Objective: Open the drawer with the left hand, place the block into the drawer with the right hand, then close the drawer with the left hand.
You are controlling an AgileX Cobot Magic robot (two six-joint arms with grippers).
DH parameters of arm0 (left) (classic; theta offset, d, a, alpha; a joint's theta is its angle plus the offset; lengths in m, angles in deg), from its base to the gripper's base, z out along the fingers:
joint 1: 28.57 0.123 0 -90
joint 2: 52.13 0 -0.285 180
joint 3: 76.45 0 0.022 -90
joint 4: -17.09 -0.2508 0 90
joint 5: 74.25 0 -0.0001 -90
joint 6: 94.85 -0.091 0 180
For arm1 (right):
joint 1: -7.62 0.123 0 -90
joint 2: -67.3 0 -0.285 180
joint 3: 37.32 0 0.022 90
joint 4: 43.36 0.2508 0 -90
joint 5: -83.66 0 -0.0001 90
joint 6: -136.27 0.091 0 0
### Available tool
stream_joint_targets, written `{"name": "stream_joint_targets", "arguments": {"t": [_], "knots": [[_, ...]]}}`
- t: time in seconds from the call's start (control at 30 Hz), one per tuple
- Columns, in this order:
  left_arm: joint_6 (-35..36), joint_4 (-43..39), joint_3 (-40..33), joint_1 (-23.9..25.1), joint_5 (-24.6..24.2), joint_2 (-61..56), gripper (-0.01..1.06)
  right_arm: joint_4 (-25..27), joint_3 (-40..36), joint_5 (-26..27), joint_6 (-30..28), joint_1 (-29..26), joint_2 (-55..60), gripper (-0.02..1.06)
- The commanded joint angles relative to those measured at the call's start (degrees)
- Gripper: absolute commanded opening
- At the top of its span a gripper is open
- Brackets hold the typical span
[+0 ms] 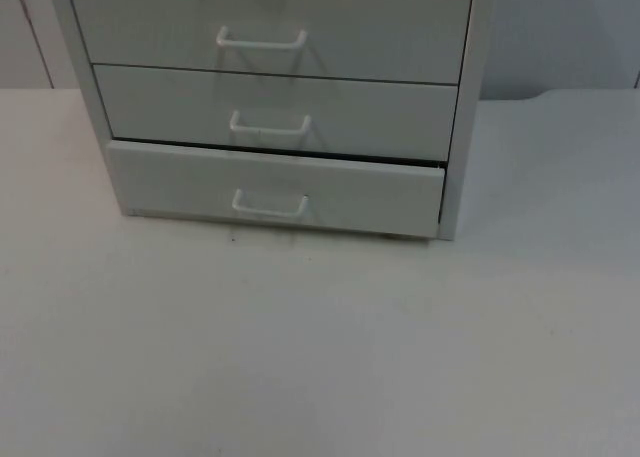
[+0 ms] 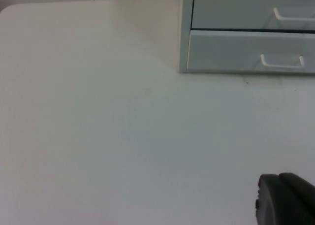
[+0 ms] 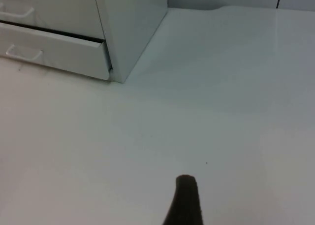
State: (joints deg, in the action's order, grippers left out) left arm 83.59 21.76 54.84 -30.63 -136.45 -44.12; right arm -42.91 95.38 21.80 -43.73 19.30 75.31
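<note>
A pale grey cabinet [image 1: 270,97] stood on the white surface [image 1: 320,357], its back toward the partition wall [image 1: 560,37]. Three drawer fronts faced forward, each with a white bar handle. The bottom drawer [image 1: 275,189] sat pulled out a little from the cabinet body, a thin dark gap running along its top edge; its handle [image 1: 270,205] was free, with nothing touching it. The middle drawer [image 1: 275,112] and the upper drawer [image 1: 270,32] were flush with the frame.

The left fingers [image 2: 285,200] hung above bare surface, well apart from the cabinet, with the bottom drawer and its handle straight ahead of them. They were pressed together.

The right fingers [image 3: 184,200] likewise hovered over bare surface, with the cabinet's right side panel [image 3: 133,28] and the protruding corner of the bottom drawer ahead of them and off to their left, well apart. Their spread could not be told. Both pairs of fingers held nothing that could be seen.
</note>
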Motion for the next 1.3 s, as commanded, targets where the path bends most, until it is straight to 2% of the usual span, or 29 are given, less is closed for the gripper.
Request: {"name": "stream_joint_targets", "arguments": {"t": [0.0, 0.17, 0.23, 0.3, 0.33, 0.4, 0.57, 0.67, 0.7, 0.73, 0.83, 0.93, 0.97, 1.0, 1.27], "knots": [[0.4, 0.4, -0.3, 0.2, 0.7, -0.2, 0.00, -0.4, -0.4, 0.0, 0.4, 0.1, -0.2, 0.63], [0.4, 0.4, -0.3, 0.2, 0.7, -0.2, 0.00, -0.4, -0.4, 0.0, 0.4, 0.1, -0.2, 0.68], [0.4, 0.4, -0.3, 0.2, 0.7, -0.2, 0.00, -0.4, -0.4, 0.0, 0.4, 0.1, -0.2, 0.77], [0.4, 0.4, -0.3, 0.2, 0.7, -0.2, 0.00, -0.4, -0.4, 0.0, 0.4, 0.1, -0.2, 0.92], [0.4, 0.4, -0.3, 0.2, 0.7, -0.2, 0.00, -0.4, -0.4, 0.0, 0.4, 0.1, -0.2, 0.92], [0.4, 0.4, -0.3, 0.2, 0.7, -0.2, 0.00, -0.4, -0.4, 0.0, 0.4, 0.1, -0.2, 1.05], [0.4, 0.4, -0.3, 0.2, 0.7, -0.2, 0.00, -0.4, -0.4, 0.0, 0.4, 0.1, -0.2, 1.05], [0.5, 0.4, -0.3, 0.2, 0.7, -0.2, 0.11, -0.4, -0.4, 0.0, 0.4, 0.1, -0.2, 1.05], [0.5, 0.4, -0.3, 0.2, 0.7, -0.2, 0.20, -0.4, -0.4, 0.0, 0.4, 0.1, -0.2, 1.05], [0.5, 0.4, -0.3, 0.2, 0.7, -0.2, 0.20, -0.4, -0.4, 0.0, 0.4, 0.1, -0.2, 1.05], [0.5, 0.4, -0.3, 0.2, 0.7, -0.2, 0.51, -0.4, -0.4, 0.0, 0.4, 0.1, -0.2, 1.05], [0.5, 0.4, -0.3, 0.2, 0.7, -0.2, 0.95, -0.4, -0.4, 0.0, 0.4, 0.1, -0.2, 1.05], [0.5, 0.4, -0.3, 0.2, 0.7, -0.2, 0.95, -0.4, -0.4, 0.0, 0.4, 0.1, -0.2, 1.05], [0.5, 0.4, -0.3, 0.2, 0.7, -0.2, 1.06, -0.4, -0.4, 0.0, 0.4, 0.1, -0.2, 1.05], [0.6, 0.4, -0.3, 0.2, 0.7, -0.2, 1.05, -0.4, -0.4, 0.0, 0.4, 0.1, -0.2, 1.05]]}}
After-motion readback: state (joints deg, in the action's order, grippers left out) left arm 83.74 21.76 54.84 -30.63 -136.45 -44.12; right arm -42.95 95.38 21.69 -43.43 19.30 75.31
